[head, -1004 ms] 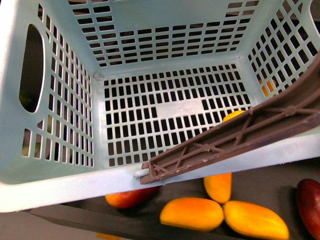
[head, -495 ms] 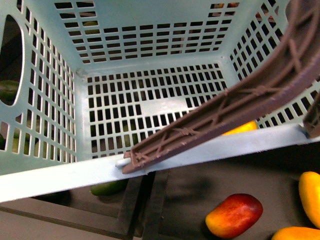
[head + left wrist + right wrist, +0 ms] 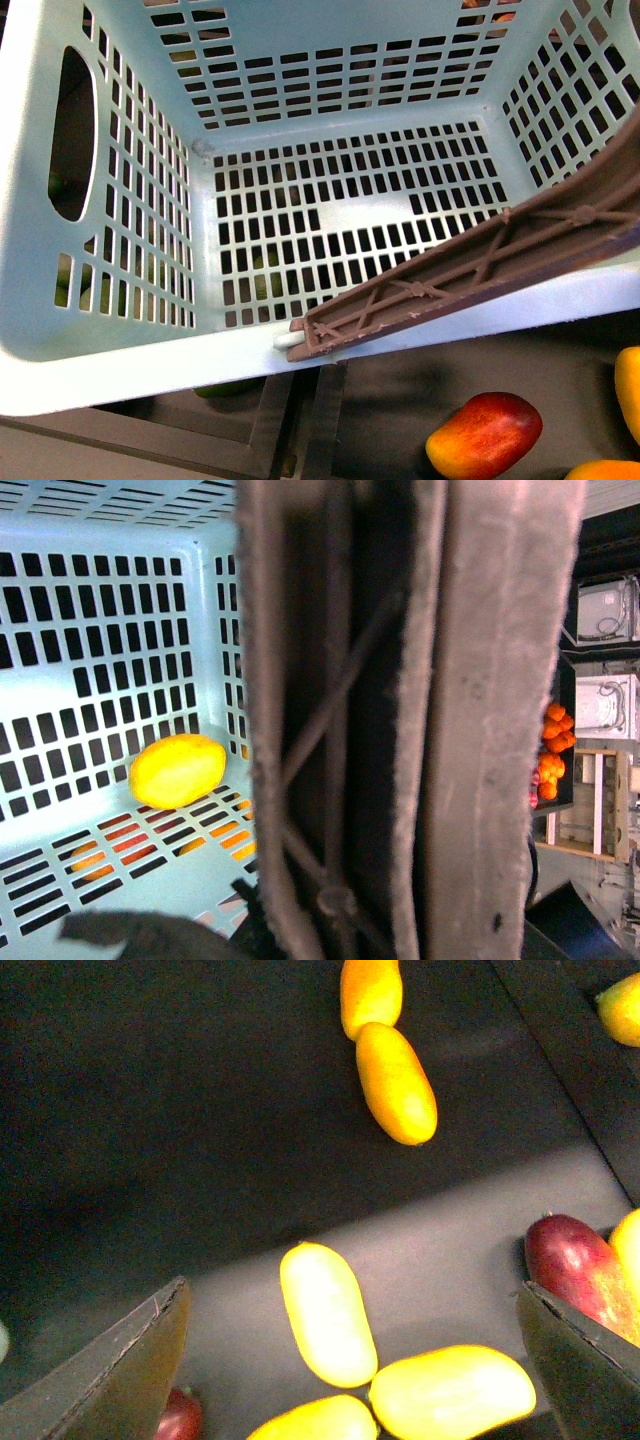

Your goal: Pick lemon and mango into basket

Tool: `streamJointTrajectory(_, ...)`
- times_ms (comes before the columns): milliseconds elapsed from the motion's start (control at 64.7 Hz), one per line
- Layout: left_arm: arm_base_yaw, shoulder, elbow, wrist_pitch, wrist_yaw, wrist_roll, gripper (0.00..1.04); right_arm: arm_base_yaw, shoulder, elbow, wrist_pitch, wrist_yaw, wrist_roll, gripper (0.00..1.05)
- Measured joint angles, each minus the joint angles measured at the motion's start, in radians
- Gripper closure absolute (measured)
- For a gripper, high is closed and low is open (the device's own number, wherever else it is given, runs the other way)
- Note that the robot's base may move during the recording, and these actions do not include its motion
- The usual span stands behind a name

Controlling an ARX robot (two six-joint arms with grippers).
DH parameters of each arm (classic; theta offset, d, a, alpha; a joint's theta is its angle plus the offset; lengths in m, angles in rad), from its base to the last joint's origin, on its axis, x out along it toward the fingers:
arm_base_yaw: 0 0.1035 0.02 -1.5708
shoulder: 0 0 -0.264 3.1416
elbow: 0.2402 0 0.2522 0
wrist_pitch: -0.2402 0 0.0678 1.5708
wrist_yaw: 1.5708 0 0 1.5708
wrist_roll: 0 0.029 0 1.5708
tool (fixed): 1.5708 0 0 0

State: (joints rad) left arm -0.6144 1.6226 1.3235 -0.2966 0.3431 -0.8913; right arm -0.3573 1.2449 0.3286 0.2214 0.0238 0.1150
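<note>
So the basket [image 3: 100, 370] fills most of the front view: pale teal plastic, slotted lattice walls and floor, and an oval hand hole in the left wall. Its brown handle [image 3: 480, 265] is folded down and runs diagonally across the near rim. It's a ribbed strut, and a white plastic peg [image 3: 287, 340] pokes out at its lower end.

The lemon [image 3: 178, 770] only shows in the left wrist view. It's a small, smooth, bright yellow oval lying on the basket floor, close to a side wall. The handle sits right up against that camera and blocks nearly everything, so I can't tell whether the left gripper is apart or closed. Way off behind it there's a crate of tangerines [image 3: 552, 760].

The right gripper [image 3: 352, 1285] is spread wide with nothing clamped, hanging above the dark tabletop [image 3: 150, 1110]. The mango [image 3: 327, 1312] lies outside the basket, under the gap between the fingers. It's long, plump, smooth and pale yellow, with one end against another yellow fruit [image 3: 452, 1392]. Two deeper orange ones [image 3: 396, 1082] lie farther off, end to end.

A red-and-yellow mango [image 3: 485, 437] sits on the tabletop just past the basket's near rim, toward the right in the front view.
</note>
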Motion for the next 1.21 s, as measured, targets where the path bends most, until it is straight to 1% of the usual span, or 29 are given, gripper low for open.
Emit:
streamJointTrajectory(77,-0.001,0.000,0.000,0.000,0.002,-0.002,0.90,-0.038,0.179,0.034,0.110,-0.021,-0.062,0.09)
streamJointTrajectory(155,-0.001,0.000,0.000,0.000,-0.001,-0.003,0.90,-0.046,0.320,0.064,0.167,-0.045,-0.128,0.09)
streamJointTrajectory(294,0.000,0.000,0.000,0.000,-0.011,0.000,0.90,-0.042,0.538,0.114,0.206,-0.094,-0.242,0.09)
streamJointTrajectory(495,0.000,0.000,0.000,0.000,-0.005,0.000,0.91,-0.037,0.725,0.175,0.231,-0.096,-0.342,0.09)
streamJointTrajectory(773,0.000,0.000,0.000,0.000,-0.003,0.000,0.91,-0.020,0.911,0.256,0.239,-0.096,-0.393,0.09)
streamJointTrajectory(1205,0.000,0.000,0.000,0.000,-0.003,0.000,0.91,0.048,1.103,0.385,0.241,-0.100,-0.375,0.09)
